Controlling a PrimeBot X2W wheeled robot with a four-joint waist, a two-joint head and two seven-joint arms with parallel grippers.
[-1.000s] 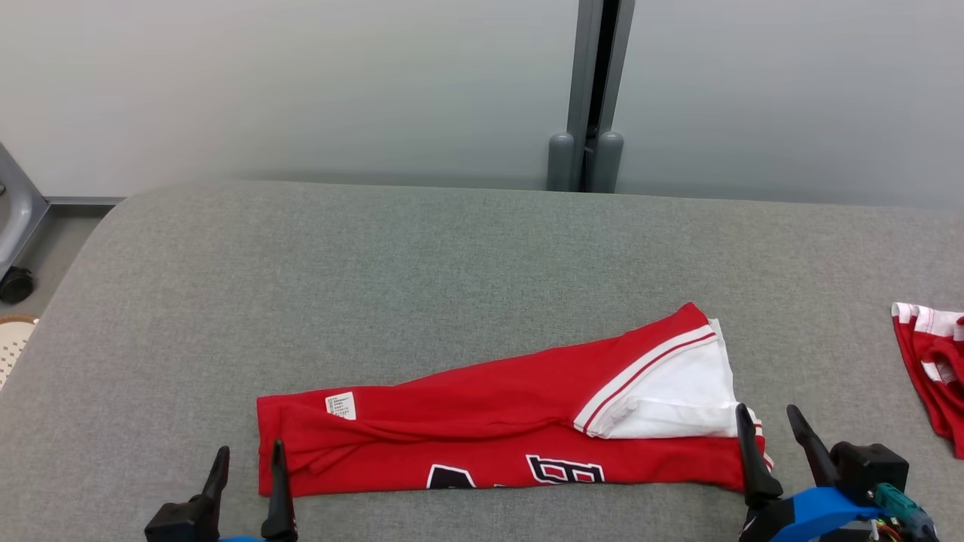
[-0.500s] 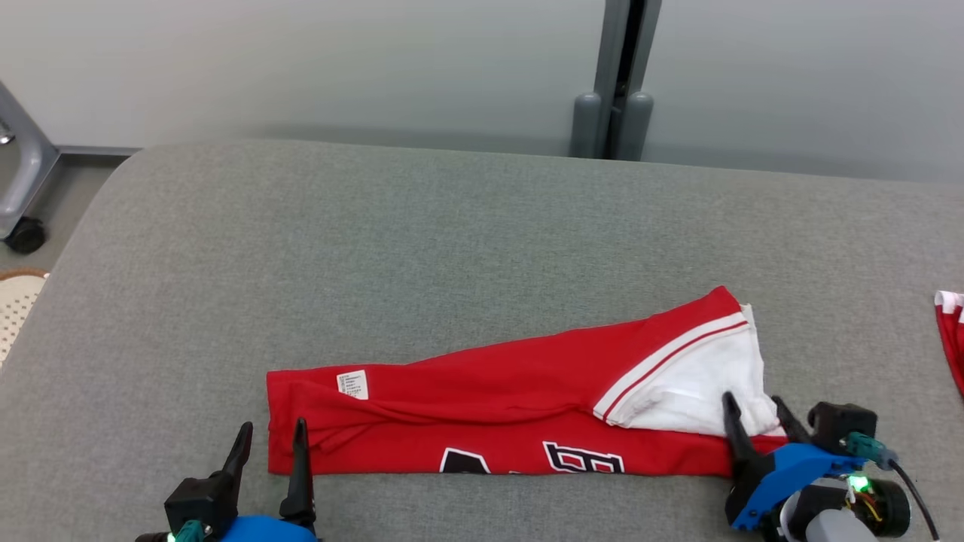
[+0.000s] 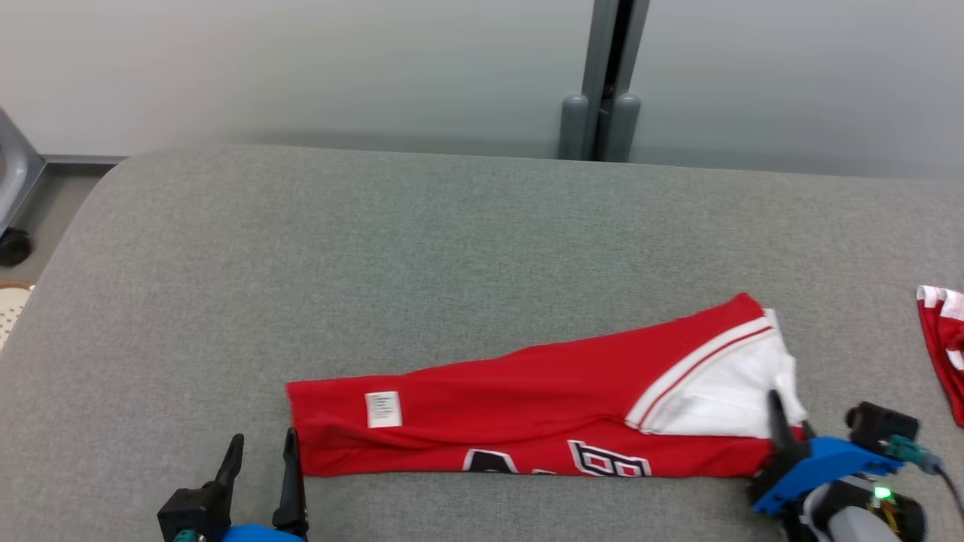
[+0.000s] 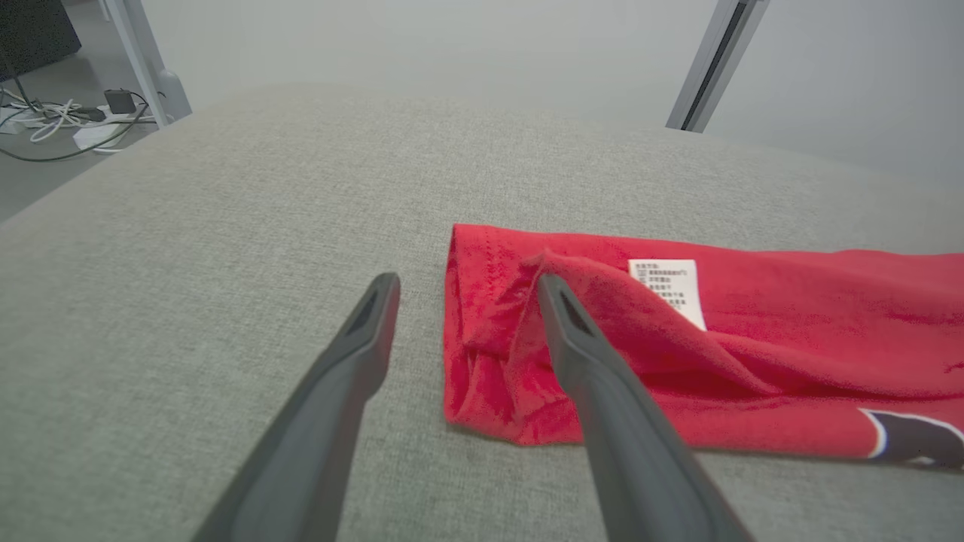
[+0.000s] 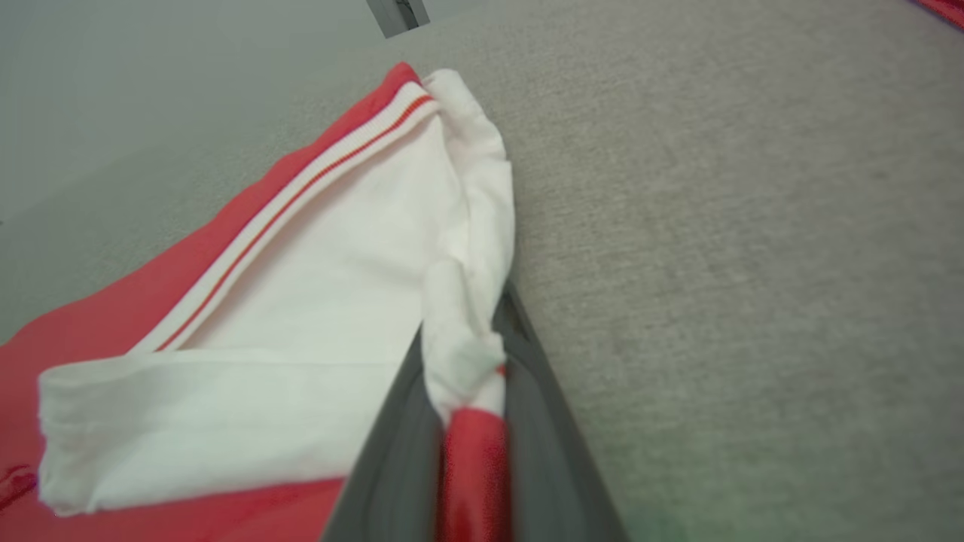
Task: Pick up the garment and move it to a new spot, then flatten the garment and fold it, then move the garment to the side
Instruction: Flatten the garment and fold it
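While right end effector [image 5: 467,354] pinches garment [image 3: 527,391] at its white-and-red corner, left end effector [image 4: 465,284] gapes wide, garment's opposite edge between its tips. Advice: lower left, clamp all layers, lift both ends level off worktop [image 3: 376,248].

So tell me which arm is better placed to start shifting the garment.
Right. The right gripper has its jaws shut on the garment at its white-and-red end, while the left gripper has its jaws open at the other end, gripping nothing.
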